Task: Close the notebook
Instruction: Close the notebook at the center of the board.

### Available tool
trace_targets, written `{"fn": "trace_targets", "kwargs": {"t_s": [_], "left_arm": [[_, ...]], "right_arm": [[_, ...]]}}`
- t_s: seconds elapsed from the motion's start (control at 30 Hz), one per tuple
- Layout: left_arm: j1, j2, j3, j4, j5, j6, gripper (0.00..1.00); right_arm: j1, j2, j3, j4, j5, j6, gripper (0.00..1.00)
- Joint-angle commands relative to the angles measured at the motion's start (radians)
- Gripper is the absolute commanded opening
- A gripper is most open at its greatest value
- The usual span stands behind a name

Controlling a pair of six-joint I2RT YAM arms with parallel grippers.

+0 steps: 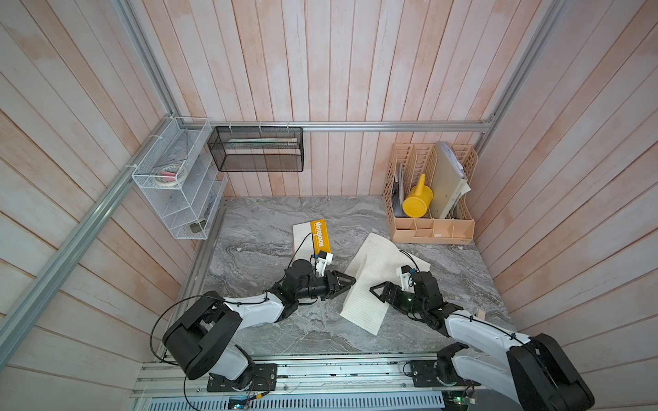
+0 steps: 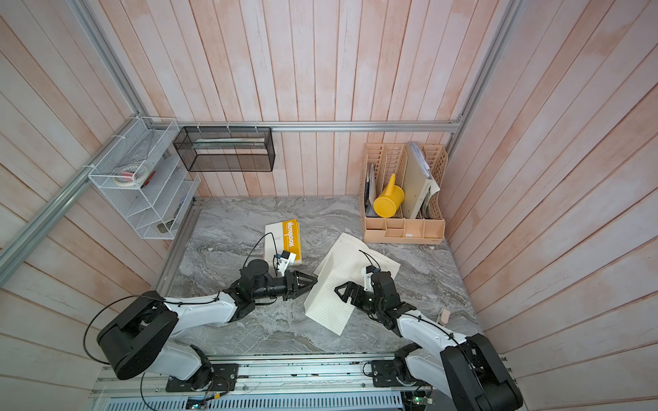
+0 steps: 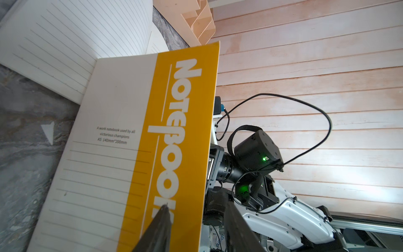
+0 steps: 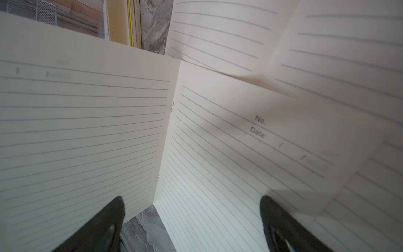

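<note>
Open notebook (image 1: pixel 381 256) sits between left hand (image 1: pixel 351 281) and right hand (image 1: pixel 372 289).

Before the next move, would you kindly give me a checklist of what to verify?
1. Left tool open: ok; its fingers straddle the cover edge.
2. Right tool open: ok.
3. Notebook shut: not ok; the cover half stands raised.
4. Right tool out of the closing path: not ok; it is over the pages.
5. Second notebook clear of the closing one: ok; it lies apart.
</note>
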Motion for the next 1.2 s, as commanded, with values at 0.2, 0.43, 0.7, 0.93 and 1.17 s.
{"fn": "trace_targets", "kwargs": {"t_s": [0.2,0.43,0.7,0.93,1.17], "left_arm": [[-0.011,0.161,0.005,0.283,0.049,-0.099,0.44],[-0.025,0.231,0.005,0.379,0.056,-0.134,0.44],[-0.044,0.329,0.025,0.518,0.073,-0.193,0.45],[-0.051,0.369,0.033,0.533,0.074,-0.19,0.46],[-0.059,0.412,0.04,0.55,0.076,-0.188,0.46]], "right_arm": [[0.004,-0.077,0.024,-0.076,0.031,-0.018,0.98],[0.005,-0.093,0.029,-0.093,0.038,-0.019,0.98],[0.004,-0.119,0.052,-0.131,0.049,-0.027,0.98],[0.001,-0.204,0.116,-0.218,0.058,-0.023,0.98],[0.0,-0.29,0.2,-0.328,0.104,-0.046,0.98]]}}
